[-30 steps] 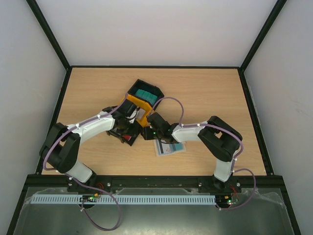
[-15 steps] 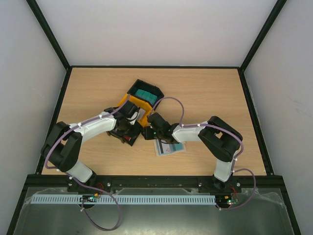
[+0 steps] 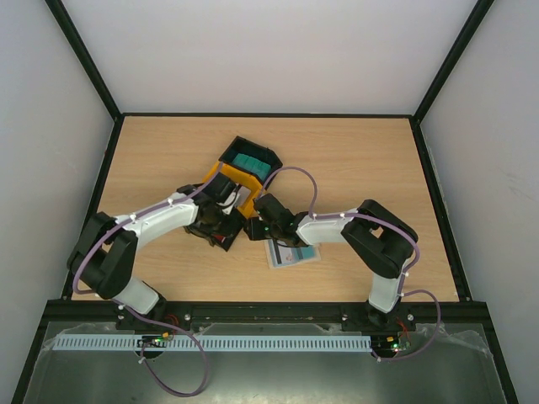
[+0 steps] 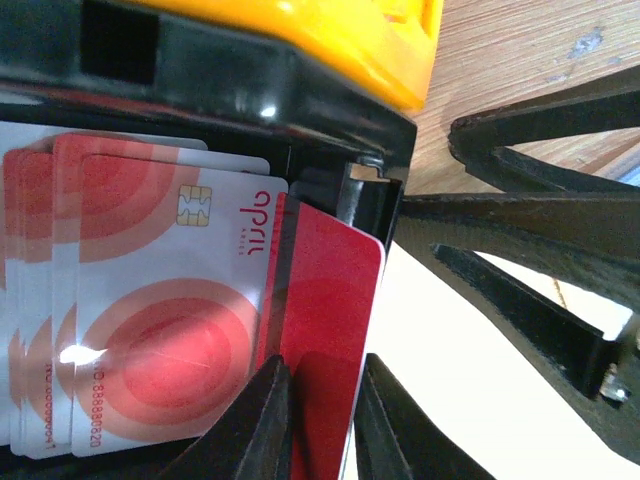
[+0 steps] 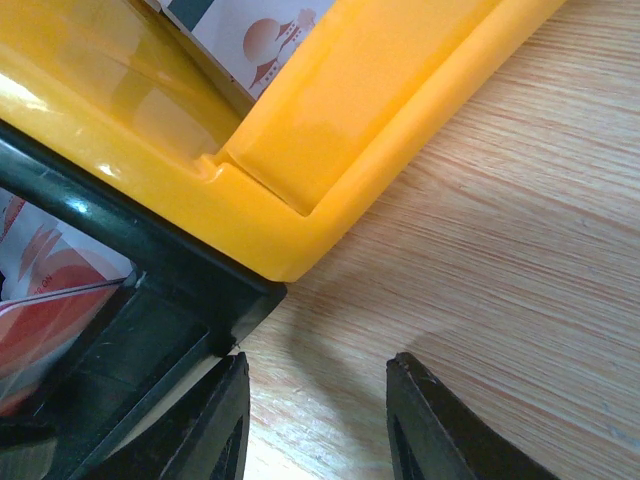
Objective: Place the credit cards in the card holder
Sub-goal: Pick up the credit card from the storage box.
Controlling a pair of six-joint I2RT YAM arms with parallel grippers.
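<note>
Black tray [image 4: 200, 70] holds red-blotched cards [image 4: 150, 300] (one between left pincer's closing fingers).

My top view looks down from behind; both close wrist views share the yellow tray [image 5: 330, 120] and credit cards [image 4: 160, 300].

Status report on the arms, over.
Left end effector closing on red card, at black tray's wall. Right end effector open, empty, beside yellow tray. Nothing seen blocking.

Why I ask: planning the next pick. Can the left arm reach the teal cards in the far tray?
Probably not yet: the left gripper is closing on a red card; the teal cards lie uncovered just beyond.
</note>
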